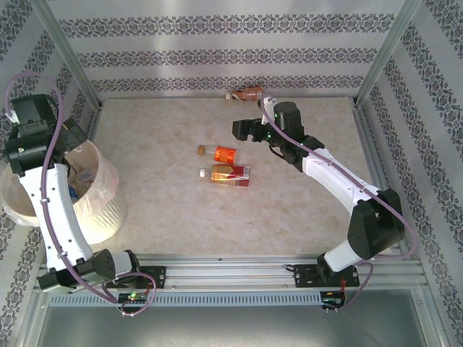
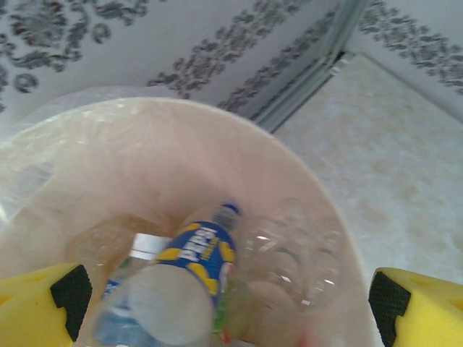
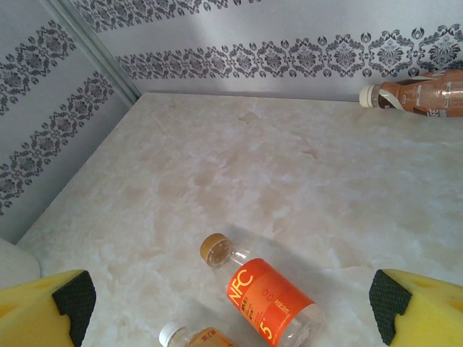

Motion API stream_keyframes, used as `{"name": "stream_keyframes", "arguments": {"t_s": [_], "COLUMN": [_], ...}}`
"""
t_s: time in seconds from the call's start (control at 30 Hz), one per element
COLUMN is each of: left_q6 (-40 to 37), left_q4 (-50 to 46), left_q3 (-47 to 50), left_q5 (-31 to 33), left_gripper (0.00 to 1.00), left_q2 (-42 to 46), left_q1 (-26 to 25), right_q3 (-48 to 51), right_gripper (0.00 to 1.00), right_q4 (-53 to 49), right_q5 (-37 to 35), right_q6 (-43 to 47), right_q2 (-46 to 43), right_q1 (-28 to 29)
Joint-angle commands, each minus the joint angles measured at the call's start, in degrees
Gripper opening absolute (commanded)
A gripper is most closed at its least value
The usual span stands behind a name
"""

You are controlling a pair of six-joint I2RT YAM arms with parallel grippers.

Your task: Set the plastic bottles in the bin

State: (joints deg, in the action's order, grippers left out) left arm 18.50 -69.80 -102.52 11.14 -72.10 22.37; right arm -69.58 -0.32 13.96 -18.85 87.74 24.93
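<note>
Brown bottle [image 3: 427,95] cut by right edge; white-capped bottle [image 3: 192,337] cut by bottom edge; blue-label bottle [image 2: 197,254] blurred.

I see a beige marbled tabletop [image 1: 173,217] boxed by grey walls [image 1: 217,50] with striped damask bands, metal posts [image 1: 69,54] at the far corners, evenly lit.

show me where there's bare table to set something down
Bare: between the bin and the orange-label bottle and red-label bottle; also the near strip from them to the rail. Crowded: mid-table, both bottles close by the right gripper; a brown bottle against the back wall.
</note>
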Motion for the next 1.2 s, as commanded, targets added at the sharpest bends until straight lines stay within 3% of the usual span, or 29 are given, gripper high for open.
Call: {"name": "stream_keyframes", "arguments": {"t_s": [0.0, 0.27, 0.73, 0.93, 1.17], "left_q6": [2.78, 5.54, 14.42, 17.90, 24.04], "left_q4": [3.26, 8.46, 31.27, 39.40, 45.04], "left_q3": [-1.02, -0.46, 12.08, 15.77, 20.66], "left_q5": [-3.40, -6.34, -25.09, -23.62, -23.42], "left_gripper": [1.00, 1.00, 1.00, 1.00, 1.00], "left_q2": [0.60, -0.50, -1.62, -5.28, -8.36], "left_q1": [-3.76, -16.88, -27.74, -35.30, -36.15], "right_q3": [0.06, 3.92, 3.25, 1.25, -0.68], "right_gripper": [0.98, 0.98, 0.98, 0.98, 0.98], "right_q4": [-1.11, -4.50, -22.17, -24.27, -25.19], "right_q5": [-1.04, 3.40, 4.63, 3.09, -0.51], "right_q6": [2.33, 14.75, 36.06, 42.87, 52.26], "right_q2": [0.32, -1.02, 3.83, 8.40, 13.76], "right_q1": [0.56, 1.17, 2.87, 3.60, 6.39]}}
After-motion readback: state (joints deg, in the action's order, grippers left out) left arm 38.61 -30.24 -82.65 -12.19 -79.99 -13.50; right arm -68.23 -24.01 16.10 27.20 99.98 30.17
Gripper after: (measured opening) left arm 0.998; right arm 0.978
